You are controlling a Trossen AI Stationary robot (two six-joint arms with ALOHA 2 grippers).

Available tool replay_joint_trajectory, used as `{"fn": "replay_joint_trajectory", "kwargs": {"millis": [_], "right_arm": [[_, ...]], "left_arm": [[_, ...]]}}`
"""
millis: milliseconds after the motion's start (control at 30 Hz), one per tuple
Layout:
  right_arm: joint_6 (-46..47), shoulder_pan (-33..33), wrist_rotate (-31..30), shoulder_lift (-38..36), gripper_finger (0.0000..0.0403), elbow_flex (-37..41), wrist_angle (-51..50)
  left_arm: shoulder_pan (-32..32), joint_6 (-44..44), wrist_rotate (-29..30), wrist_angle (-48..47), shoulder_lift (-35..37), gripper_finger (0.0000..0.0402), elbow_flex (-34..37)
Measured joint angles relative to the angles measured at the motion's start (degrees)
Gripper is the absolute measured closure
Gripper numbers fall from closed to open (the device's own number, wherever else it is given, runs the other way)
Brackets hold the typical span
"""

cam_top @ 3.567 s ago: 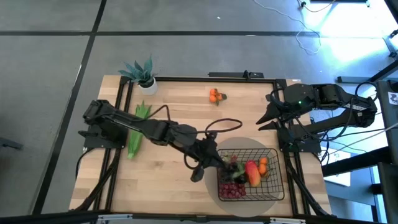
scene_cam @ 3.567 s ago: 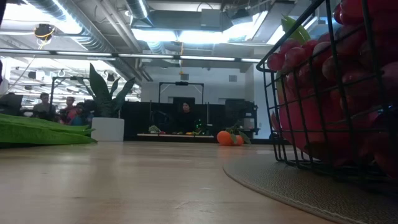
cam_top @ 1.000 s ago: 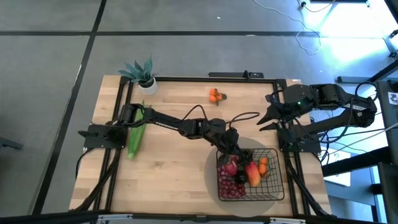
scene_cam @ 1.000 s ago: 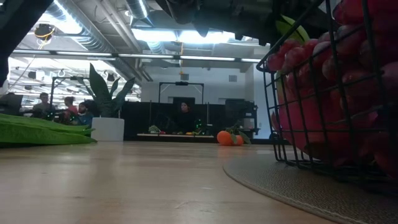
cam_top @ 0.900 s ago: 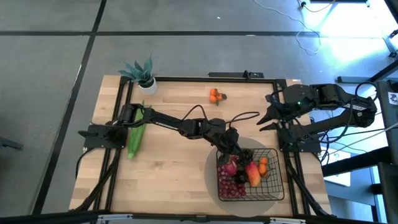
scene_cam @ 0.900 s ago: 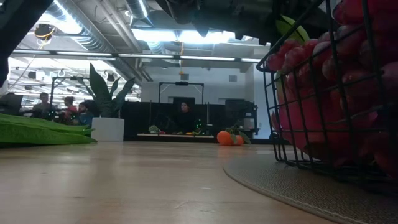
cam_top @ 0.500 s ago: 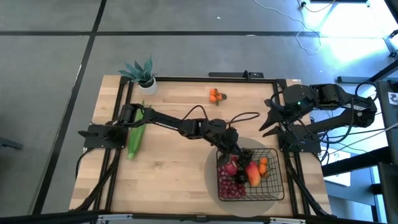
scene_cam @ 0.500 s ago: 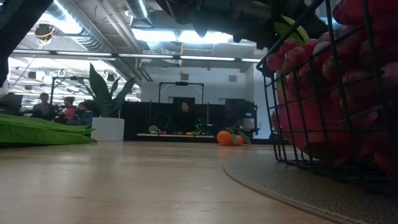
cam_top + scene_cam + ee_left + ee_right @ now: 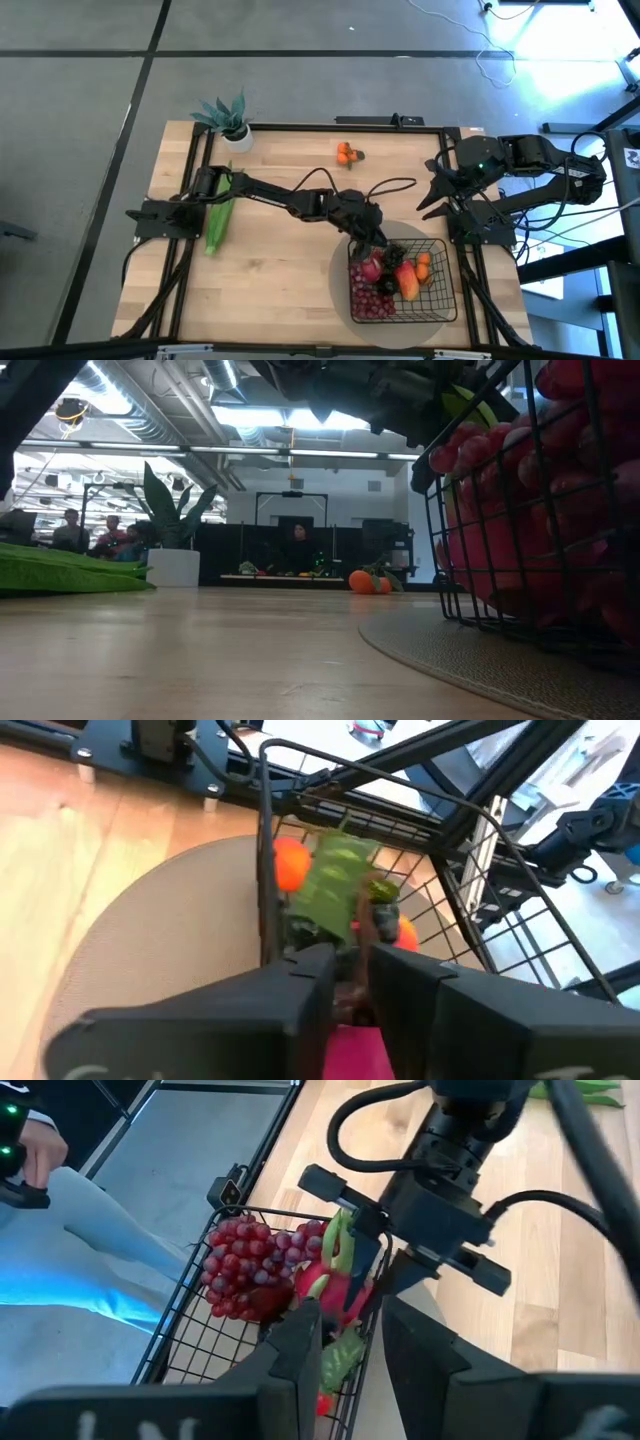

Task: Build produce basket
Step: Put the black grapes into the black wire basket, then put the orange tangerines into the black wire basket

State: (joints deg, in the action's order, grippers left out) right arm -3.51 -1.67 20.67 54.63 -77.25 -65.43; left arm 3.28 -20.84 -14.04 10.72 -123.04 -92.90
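Left end effector starting to open, empty, over wire-mesh basket (right end effector spread)

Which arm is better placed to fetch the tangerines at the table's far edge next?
Probably the right: its gripper hangs free near the tangerines, while the left gripper is occupied at the basket.

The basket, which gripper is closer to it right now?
Left. The left gripper hangs over the basket's rim, right at the fruit inside. The right gripper waits off by the table's right edge, well clear of it.
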Motion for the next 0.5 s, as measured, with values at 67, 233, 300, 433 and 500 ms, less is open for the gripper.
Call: {"fn": "replay_joint_trajectory", "kwargs": {"millis": [67,233,300,433,500], "right_arm": [[0.0,0.0,0.0,0.0,0.0308,0.0,0.0],[-0.2,0.0,0.0,0.0,0.0308,0.0,0.0],[-0.2,0.0,0.0,0.0,0.0308,0.0,0.0],[-0.2,0.0,0.0,0.0,0.0308,0.0,-0.1],[-0.8,0.0,0.0,0.0,0.0308,0.0,-0.1]], "left_arm": [[-0.3,0.3,0.1,0.3,0.0,0.0337,0.0],[-1.0,3.2,-0.2,0.0,0.7,0.0329,0.0],[-1.4,3.7,0.1,0.8,1.2,0.0331,-0.1],[-2.6,5.6,0.8,-0.3,2.6,0.0332,0.0],[-3.1,6.7,2.2,-3.0,4.8,0.0332,0.0]]}}
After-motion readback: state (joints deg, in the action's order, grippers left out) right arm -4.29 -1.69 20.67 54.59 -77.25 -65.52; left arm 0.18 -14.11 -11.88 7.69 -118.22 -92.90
